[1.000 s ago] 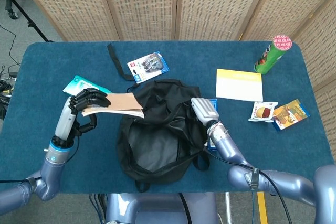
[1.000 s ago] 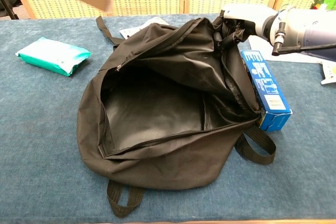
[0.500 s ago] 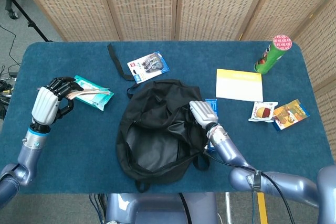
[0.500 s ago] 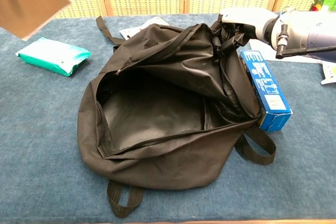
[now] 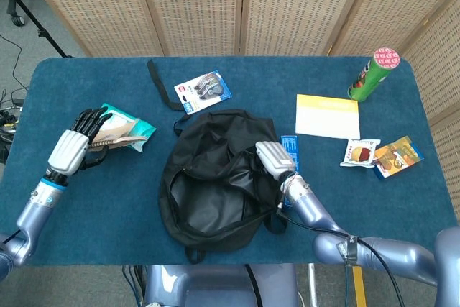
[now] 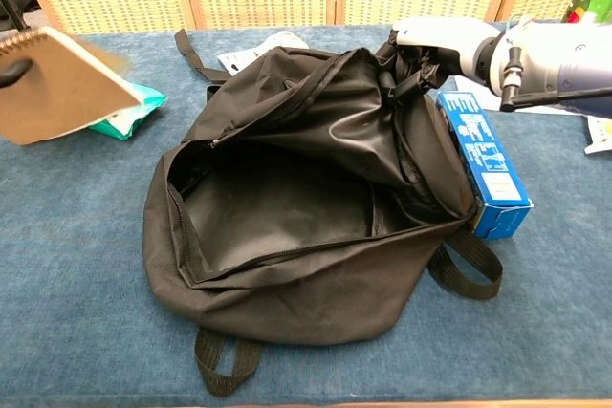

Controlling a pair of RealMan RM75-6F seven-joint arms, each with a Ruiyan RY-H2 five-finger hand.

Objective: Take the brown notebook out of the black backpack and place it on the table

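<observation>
Notebook out of bag, just let go at left; set-down not yet made.

The left hand has just let go of the brown notebook at its spiral-bound end, so the book's long axis runs from the hand toward the black backpack, tilted and clear of the desk, partly over a teal packet. The right hand is clenched on the backpack's upper rim, holding the empty mouth open; it lies well apart from the notebook. Bare blue desk lies directly below and in front of the left hand. A blue box touches the bag's right side. Folding wicker screens stand behind the desk.
</observation>
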